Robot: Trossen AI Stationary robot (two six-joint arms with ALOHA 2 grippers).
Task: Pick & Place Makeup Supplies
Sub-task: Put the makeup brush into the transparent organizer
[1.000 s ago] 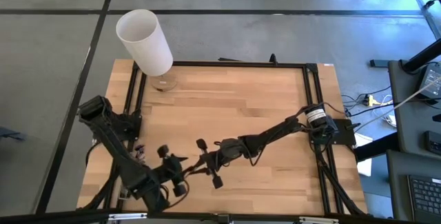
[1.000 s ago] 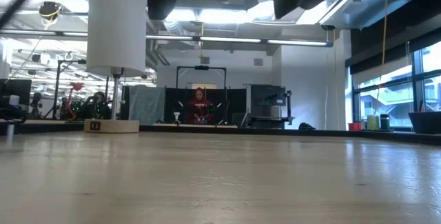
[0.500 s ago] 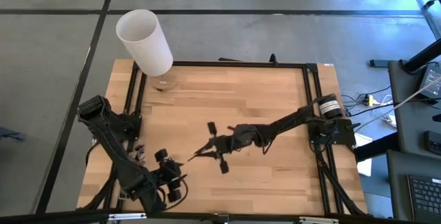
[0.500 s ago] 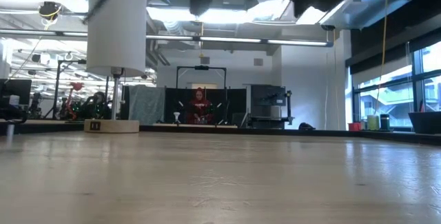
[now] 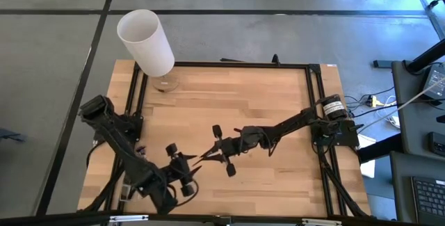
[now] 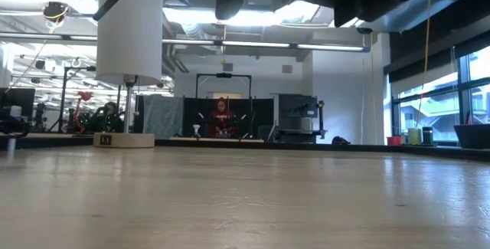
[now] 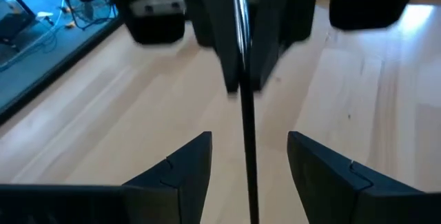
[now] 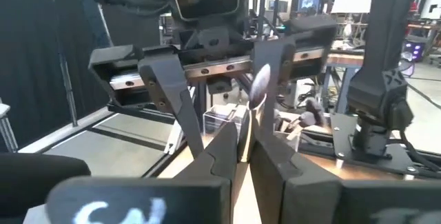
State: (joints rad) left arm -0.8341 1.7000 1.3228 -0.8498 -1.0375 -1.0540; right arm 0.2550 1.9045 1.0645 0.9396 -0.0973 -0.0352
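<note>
Since a second ago our left gripper [image 5: 186, 175] has opened a little beneath the makeup brush [image 7: 244, 124] — our right gripper [image 5: 212, 155] clamps it above the bench's near edge.

Thin dark-handled makeup brush [image 7: 247, 148] runs off the left wrist view's lower edge, its bristle end unseen; blurred pale brush head [image 8: 260, 86] in right wrist view; tall white cylinder [image 6: 130, 31] cropped by the low view's top.

One brush [image 8: 260, 89], one white cylinder [image 5: 146, 42], two arms.
</note>
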